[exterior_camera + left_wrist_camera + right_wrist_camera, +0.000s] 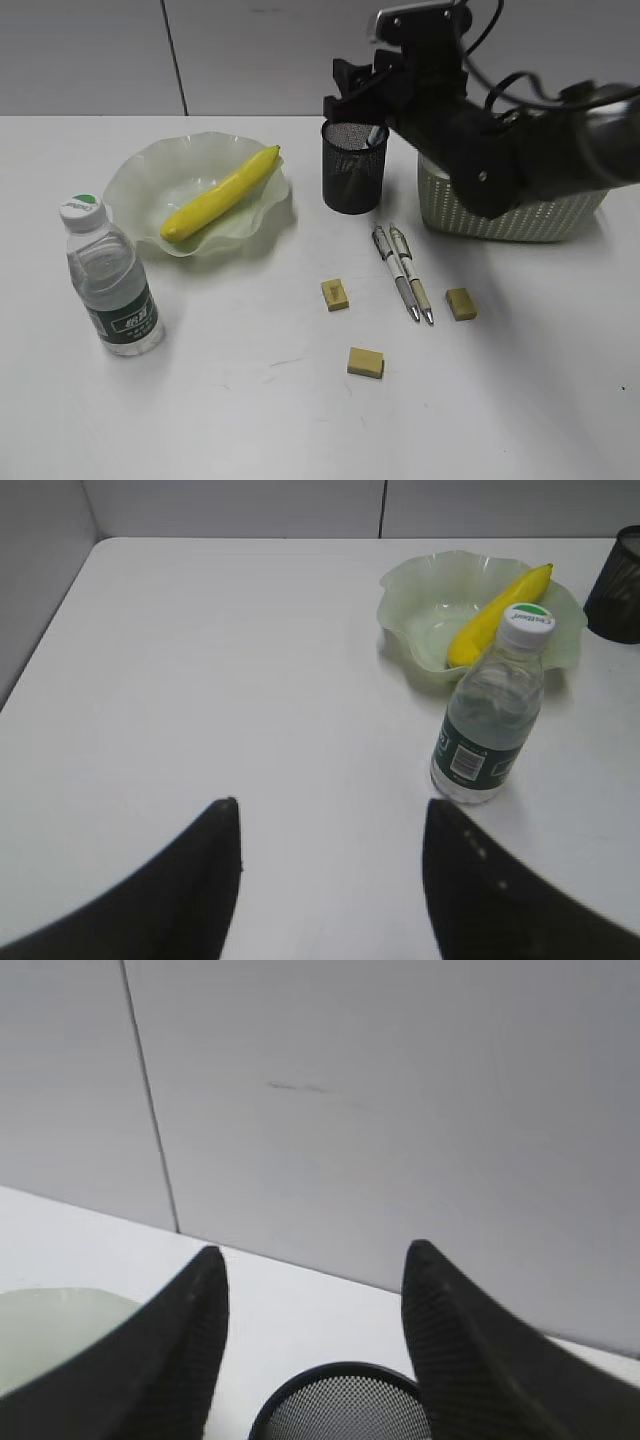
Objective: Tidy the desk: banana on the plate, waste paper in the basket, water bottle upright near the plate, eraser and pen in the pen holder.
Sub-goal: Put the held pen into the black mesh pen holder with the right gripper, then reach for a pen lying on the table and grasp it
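Note:
The yellow banana lies in the pale-green wavy plate. The water bottle stands upright to the front left of the plate. The black mesh pen holder stands right of the plate, with a pale object at its rim. Two pens and three tan erasers lie on the desk. My right gripper hangs open and empty just above the pen holder. My left gripper is open and empty over bare desk, left of the bottle. No waste paper is visible.
The pale grey-green perforated basket stands at the back right, partly hidden by my right arm; its inside is hidden. A grey wall runs along the desk's far edge. The left wrist view also shows the plate with the banana.

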Available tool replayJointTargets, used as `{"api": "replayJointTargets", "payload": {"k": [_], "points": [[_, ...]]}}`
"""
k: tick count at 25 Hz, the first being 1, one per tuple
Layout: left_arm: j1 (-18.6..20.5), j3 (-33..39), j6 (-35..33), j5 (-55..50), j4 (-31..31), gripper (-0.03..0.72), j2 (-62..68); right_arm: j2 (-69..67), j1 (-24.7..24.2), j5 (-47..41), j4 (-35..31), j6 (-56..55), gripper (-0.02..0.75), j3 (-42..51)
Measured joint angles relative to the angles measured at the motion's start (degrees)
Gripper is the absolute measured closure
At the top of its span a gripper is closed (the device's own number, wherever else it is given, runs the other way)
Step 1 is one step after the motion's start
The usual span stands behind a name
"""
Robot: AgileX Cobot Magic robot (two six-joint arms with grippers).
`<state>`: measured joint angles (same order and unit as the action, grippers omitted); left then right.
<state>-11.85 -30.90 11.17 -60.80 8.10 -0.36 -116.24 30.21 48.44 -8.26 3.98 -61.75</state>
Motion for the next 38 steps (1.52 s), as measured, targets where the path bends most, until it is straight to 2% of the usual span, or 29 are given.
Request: {"api": "replayJointTargets", "payload": {"k": [3,5,9,11,15,18,21,25,30,33,35,38], "points": [[0.00,0.00,0.00,0.00,0.00,0.253,0.00,12.07,0.00,-18.71,0.36,0.33,0.288,1.75],[0.00,0.00,0.00,0.00,0.00,0.253,0.00,19.99,0.00,-34.22,1.43,0.83,0.295,2.57],[0.00,0.00,0.00,0.00,0.00,0.253,0.00,34.30,0.00,-65.33,2.67,0.80,0.352,5.05],[0.00,0.00,0.00,0.06,0.00,0.253,0.00,41.86,0.00,-77.29,3.30,-0.37,0.388,8.07],[0.00,0.00,-0.96,0.29,0.00,0.253,0.40,57.55,0.00,-96.67,6.77,-5.68,0.424,15.93],[0.00,-0.27,-3.50,1.43,-0.45,0.253,3.39,72.42,0.00,-106.81,8.67,-9.25,0.430,21.65],[0.00,-2.29,-7.12,6.47,-3.29,0.253,8.78,85.02,0.00,-113.04,9.26,-10.50,0.430,25.53],[0.00,-5.17,-12.64,16.07,-9.60,0.253,20.62,100.28,0.00,-115.03,10.20,-10.93,0.432,29.20],[-0.93,-11.08,-24.41,24.57,-24.11,0.255,40.21,112.20,0.00,-114.82,11.90,-11.81,0.432,30.18],[-5.62,-16.01,-26.77,27.62,-26.14,0.268,53.28,114.45,0.00,-113.04,12.89,-11.86,0.432,30.74],[-11.14,-19.12,-27.05,29.69,-25.92,0.284,59.97,114.63,0.00,-110.88,13.10,-11.86,0.432,31.67],[-22.08,-24.37,-25.35,34.40,-23.73,0.293,70.40,114.63,0.00,-109.07,13.10,-11.86,0.433,32.45]]}}
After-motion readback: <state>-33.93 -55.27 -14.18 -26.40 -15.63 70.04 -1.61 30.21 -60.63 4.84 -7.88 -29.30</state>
